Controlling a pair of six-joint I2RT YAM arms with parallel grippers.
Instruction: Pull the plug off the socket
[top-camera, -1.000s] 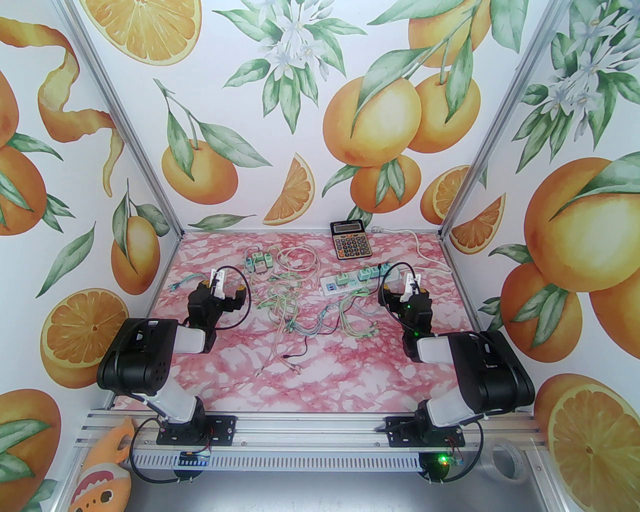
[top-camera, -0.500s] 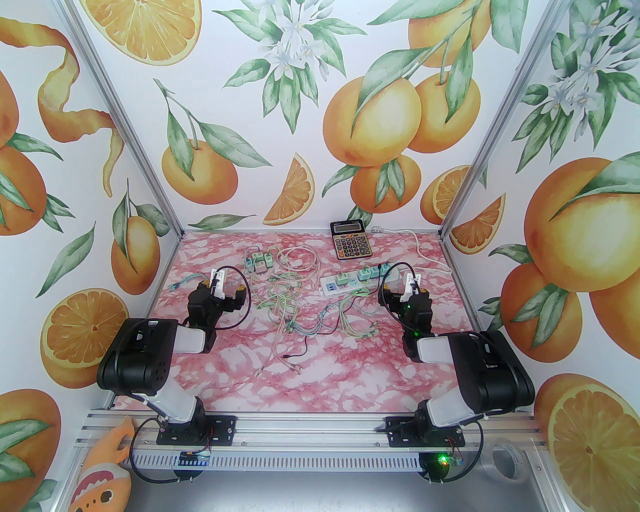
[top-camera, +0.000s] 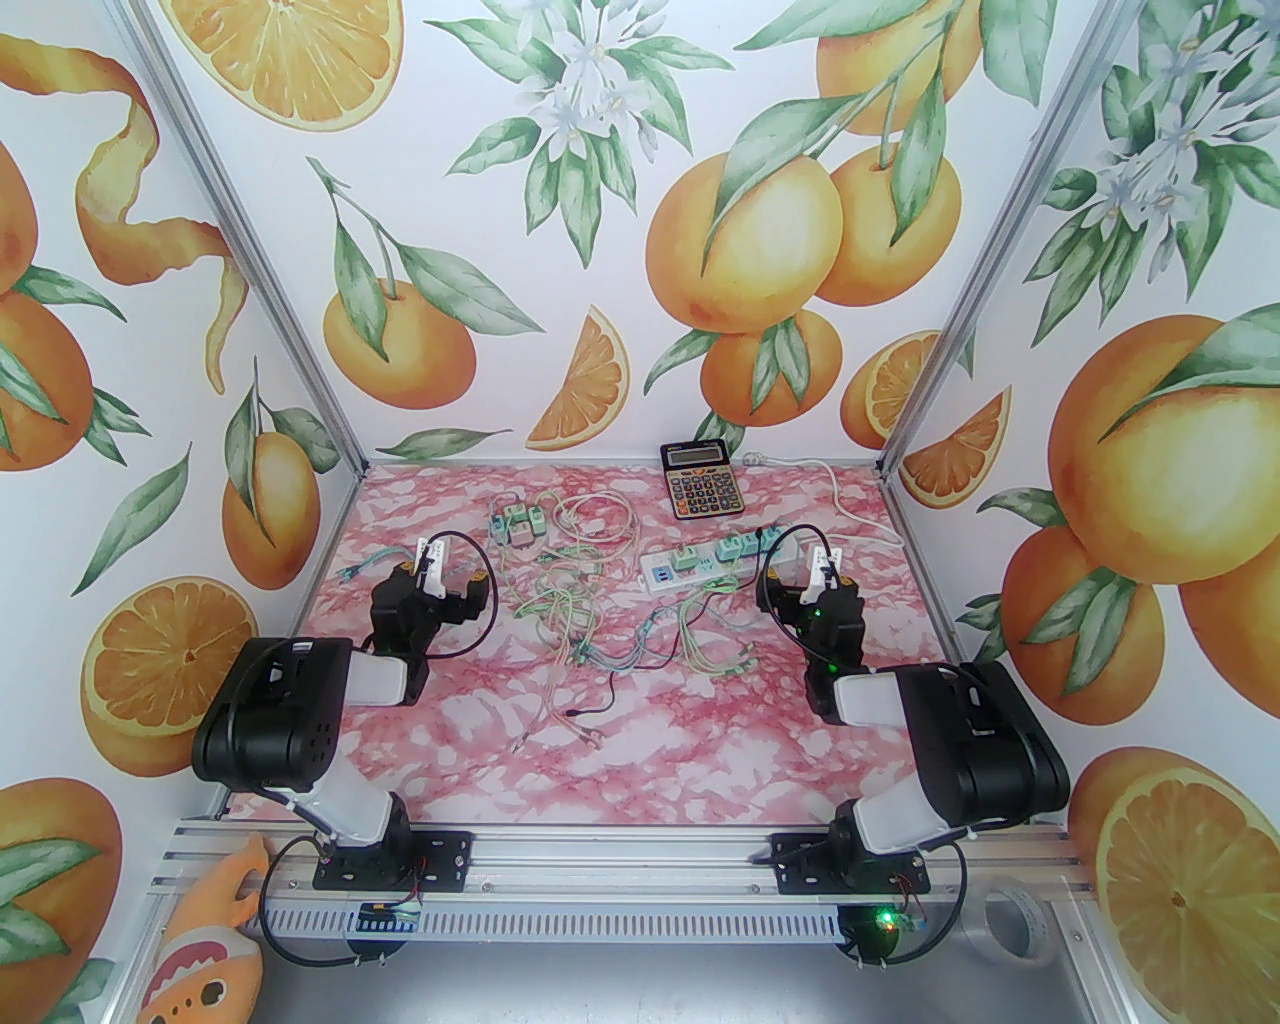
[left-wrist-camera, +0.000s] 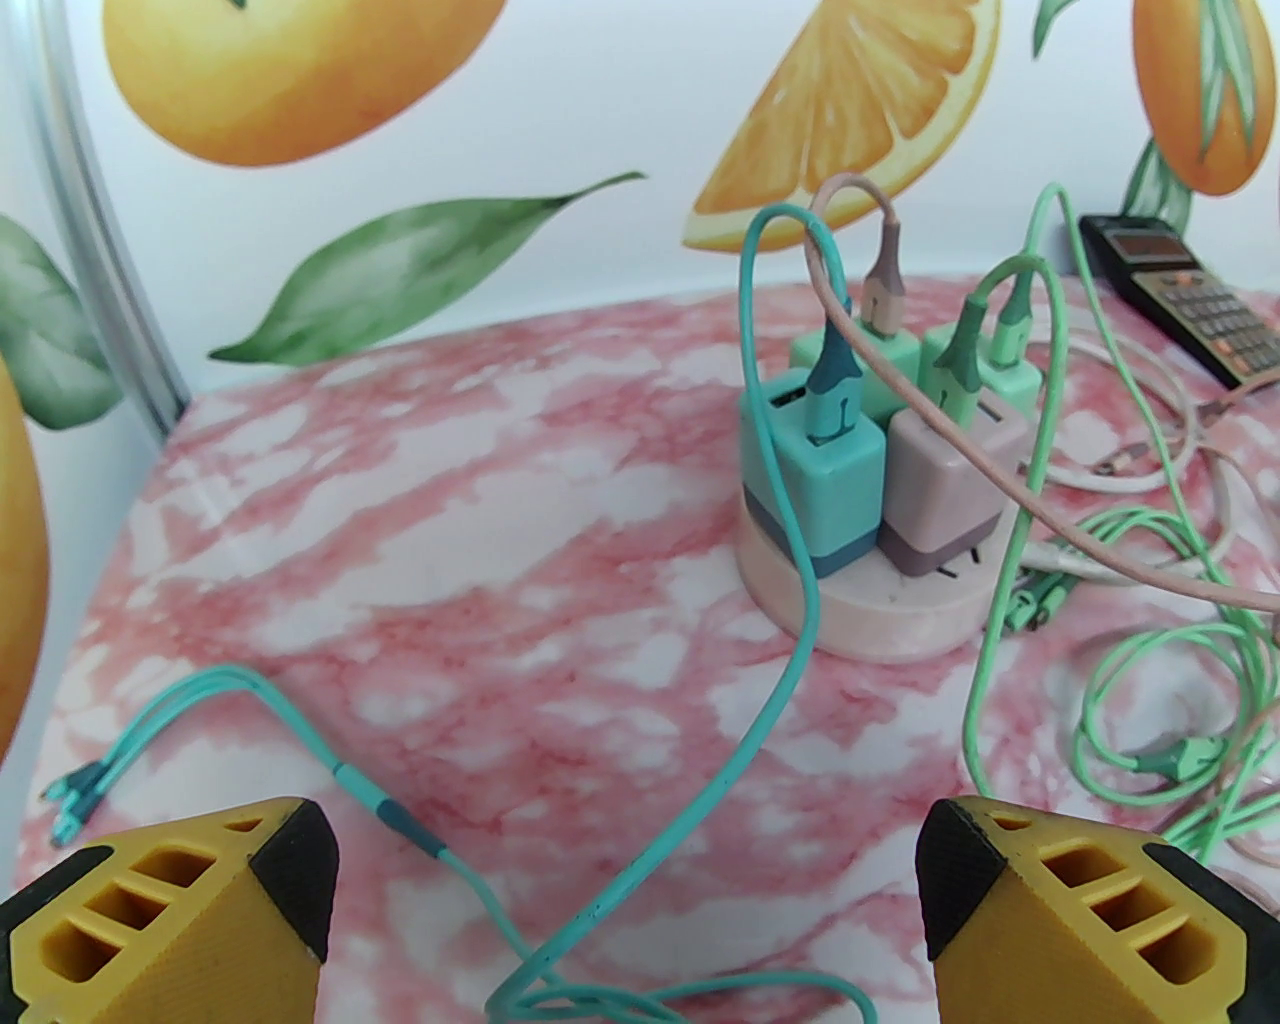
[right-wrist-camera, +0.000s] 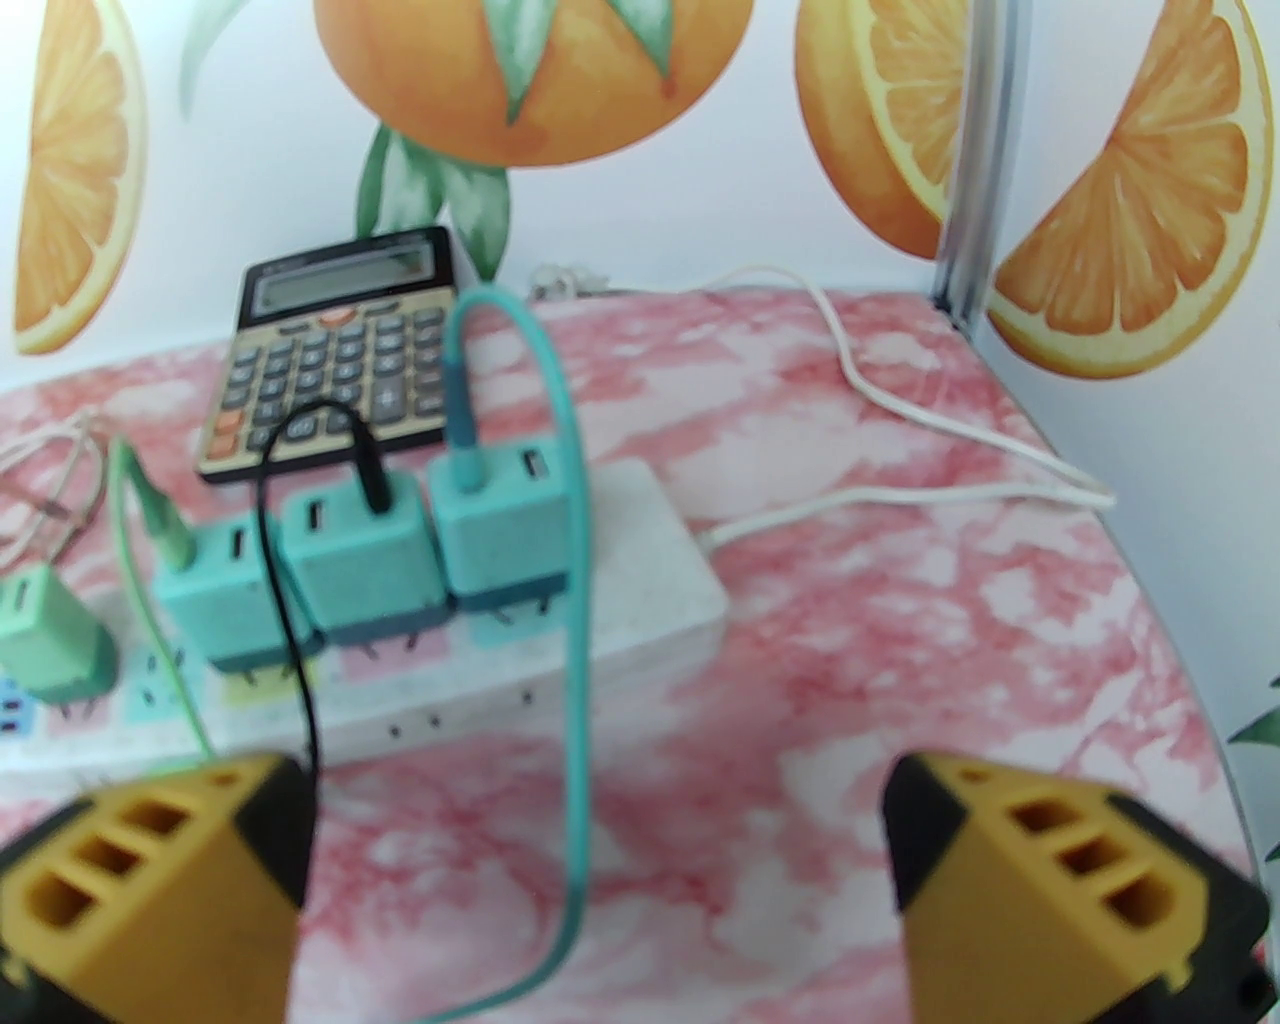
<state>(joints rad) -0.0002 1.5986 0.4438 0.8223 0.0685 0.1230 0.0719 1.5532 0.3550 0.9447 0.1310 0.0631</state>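
Note:
A round pale socket (left-wrist-camera: 860, 610) sits ahead and to the right of my left gripper (left-wrist-camera: 625, 860). It carries a teal plug (left-wrist-camera: 815, 480), a mauve plug (left-wrist-camera: 945, 480) and two green plugs behind them. The left gripper is open and empty, well short of the socket. A white power strip (right-wrist-camera: 640, 560) lies ahead of my right gripper (right-wrist-camera: 600, 810), with three teal plugs (right-wrist-camera: 500, 535) in a row and a green plug (right-wrist-camera: 50, 630) at the left. The right gripper is open too, holding nothing. From above, the round socket (top-camera: 515, 525) is back left and the strip (top-camera: 700, 562) back right.
A calculator (top-camera: 703, 480) lies at the back behind the strip. Loose green, teal and black cables (top-camera: 590, 620) sprawl across the middle of the pink marbled table. The strip's white cord (right-wrist-camera: 900, 400) runs to the back right corner. Walls enclose three sides.
My left arm has shifted slightly to the left. The right arm and the plugs have not moved.

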